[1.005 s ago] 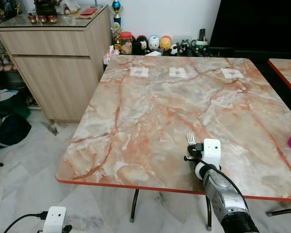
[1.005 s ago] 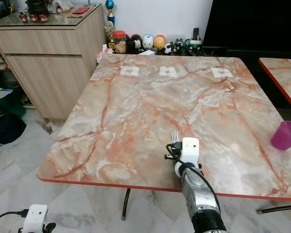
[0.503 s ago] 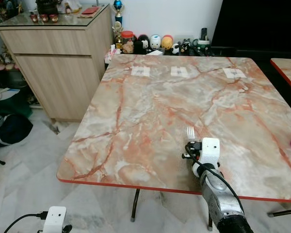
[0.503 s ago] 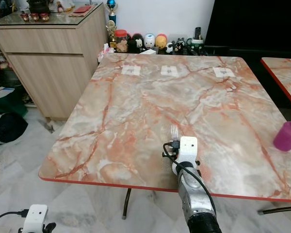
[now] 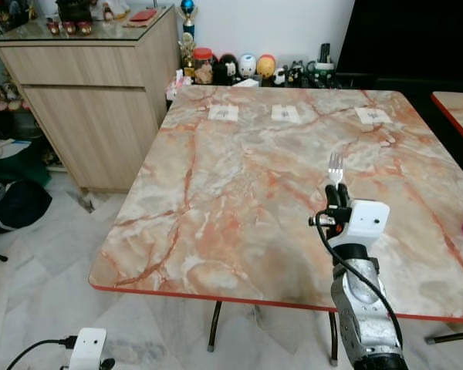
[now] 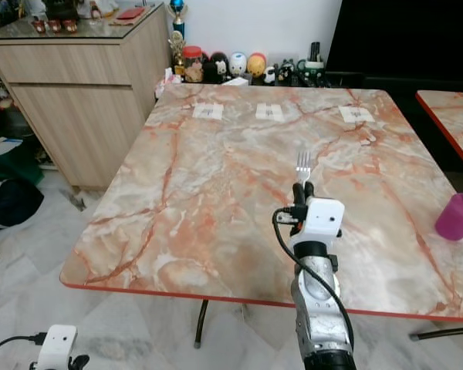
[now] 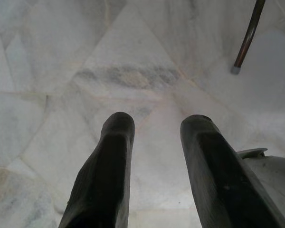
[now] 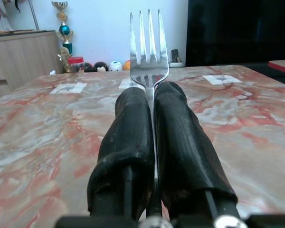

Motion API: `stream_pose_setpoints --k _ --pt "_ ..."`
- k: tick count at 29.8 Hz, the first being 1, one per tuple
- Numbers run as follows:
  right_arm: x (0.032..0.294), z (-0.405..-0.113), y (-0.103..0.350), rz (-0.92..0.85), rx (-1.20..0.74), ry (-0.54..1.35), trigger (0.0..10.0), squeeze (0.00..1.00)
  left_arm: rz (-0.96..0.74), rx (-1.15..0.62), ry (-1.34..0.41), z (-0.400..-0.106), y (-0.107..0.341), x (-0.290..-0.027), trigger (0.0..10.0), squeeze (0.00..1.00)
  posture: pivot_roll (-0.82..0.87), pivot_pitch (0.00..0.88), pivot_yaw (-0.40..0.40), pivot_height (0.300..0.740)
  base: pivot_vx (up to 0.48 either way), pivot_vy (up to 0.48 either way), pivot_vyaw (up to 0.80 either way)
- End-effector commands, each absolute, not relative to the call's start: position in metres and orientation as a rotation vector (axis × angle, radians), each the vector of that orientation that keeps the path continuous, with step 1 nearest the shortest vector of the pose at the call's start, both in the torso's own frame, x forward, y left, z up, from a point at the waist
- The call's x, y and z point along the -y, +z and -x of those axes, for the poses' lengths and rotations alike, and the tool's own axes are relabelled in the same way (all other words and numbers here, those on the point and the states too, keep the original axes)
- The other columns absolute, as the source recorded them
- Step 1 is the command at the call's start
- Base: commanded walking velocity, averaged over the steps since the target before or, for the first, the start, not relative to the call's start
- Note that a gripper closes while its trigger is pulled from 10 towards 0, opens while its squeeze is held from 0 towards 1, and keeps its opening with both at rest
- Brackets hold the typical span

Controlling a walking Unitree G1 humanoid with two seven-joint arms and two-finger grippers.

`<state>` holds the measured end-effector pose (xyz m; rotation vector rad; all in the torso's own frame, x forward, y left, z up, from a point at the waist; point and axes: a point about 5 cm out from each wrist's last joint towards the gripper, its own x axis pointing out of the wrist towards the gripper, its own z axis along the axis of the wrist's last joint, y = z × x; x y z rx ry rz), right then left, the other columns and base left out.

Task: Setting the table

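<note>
Right gripper (image 6: 302,187): fingers clamped on the fork (image 6: 303,163), tines up, lower centre of frame.
Left gripper (image 7: 154,142): fingers spread, empty, above floor tiles.
Table (image 6: 216,200): marble top beneath the fork; paper labels (image 6: 268,112) along far edge.
Technique: lower slowly, level the handle, release only on contact.

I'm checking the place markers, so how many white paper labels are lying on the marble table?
3, in a row near the far edge of the marble table: left label, middle label, right label. None looks hidden.
</note>
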<state>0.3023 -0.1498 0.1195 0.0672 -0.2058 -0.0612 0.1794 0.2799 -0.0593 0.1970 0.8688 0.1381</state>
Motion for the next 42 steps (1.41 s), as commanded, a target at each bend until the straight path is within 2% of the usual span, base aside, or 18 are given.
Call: stream_pose_setpoints --k 1,22,30,35,42 --pt "0.152 -0.301 0.125 -0.058 0.236 -0.076 10.0 0.00 -0.211 -0.885 0.128 -0.176 -0.061 -0.279 10.0 0.00 0.10 0.006 -0.018 0.740 0.000 -0.461 0.00" --pt "0.158 -0.299 0.135 -0.026 0.299 -0.134 10.0 0.00 -0.221 -0.888 0.125 -0.176 -0.061 -0.280 10.0 0.00 0.08 0.000 -0.013 0.740 0.000 -0.463 0.00" --pt "0.181 -0.292 0.164 0.033 0.451 -0.239 10.0 0.00 -0.221 -0.887 0.125 -0.176 -0.062 -0.279 10.0 0.00 0.08 0.000 -0.015 0.740 0.000 -0.462 0.00" --pt "0.193 -0.288 0.167 0.048 0.459 -0.279 10.0 0.00 -0.221 -0.889 0.126 -0.175 -0.062 -0.279 10.0 0.00 0.08 0.000 -0.018 0.740 0.000 -0.463 0.00" --pt "0.193 -0.285 0.161 0.047 0.435 -0.292 10.0 0.00 -0.223 -0.890 0.127 -0.174 -0.062 -0.279 10.0 0.00 0.08 0.000 -0.019 0.740 0.000 -0.464 0.00"
